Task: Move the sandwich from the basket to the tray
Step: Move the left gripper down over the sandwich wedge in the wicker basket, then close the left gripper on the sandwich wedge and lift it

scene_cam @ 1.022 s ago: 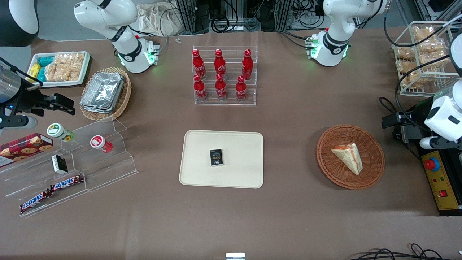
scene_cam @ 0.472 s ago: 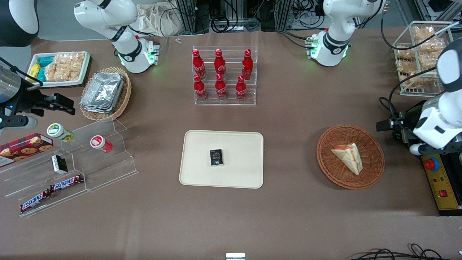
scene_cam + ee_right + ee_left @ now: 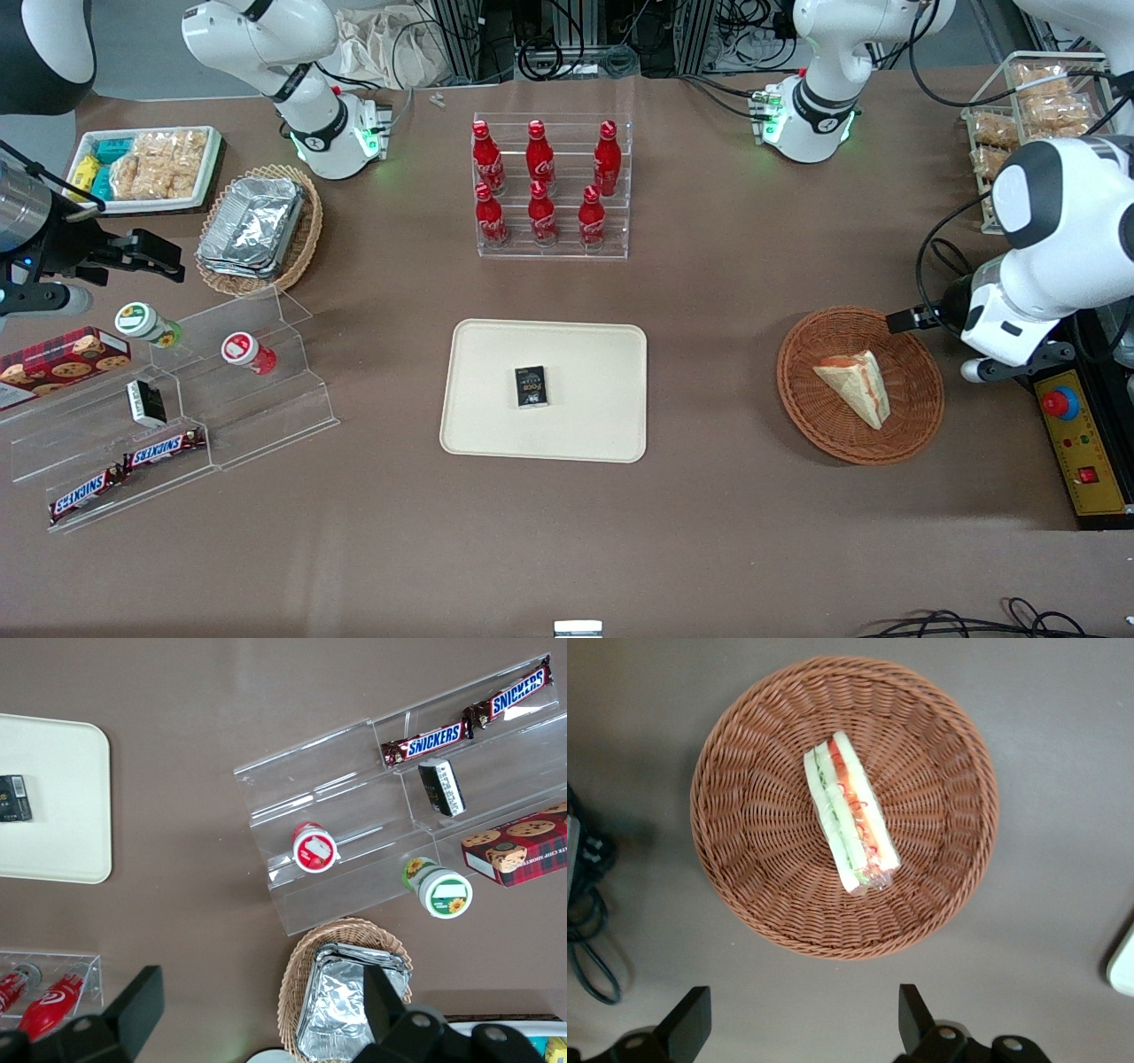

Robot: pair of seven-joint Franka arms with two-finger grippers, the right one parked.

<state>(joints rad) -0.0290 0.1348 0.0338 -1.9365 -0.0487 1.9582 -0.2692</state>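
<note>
One sandwich (image 3: 850,811) is lying in the middle of the basket (image 3: 744,806), and the gripper (image 3: 804,1028) is hovering beside the basket's rim with jaws spread wide — not yet above the wedge. Its long axis is running roughly square to the gap between the fingers (image 3: 912,1014) — likely little or no wrist turn is needed.

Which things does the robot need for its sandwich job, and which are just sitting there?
Needed: sandwich, basket, tray, and the open hand above the basket.
Just sitting: cola bottles, small black box on the tray, Snickers bars.
</note>
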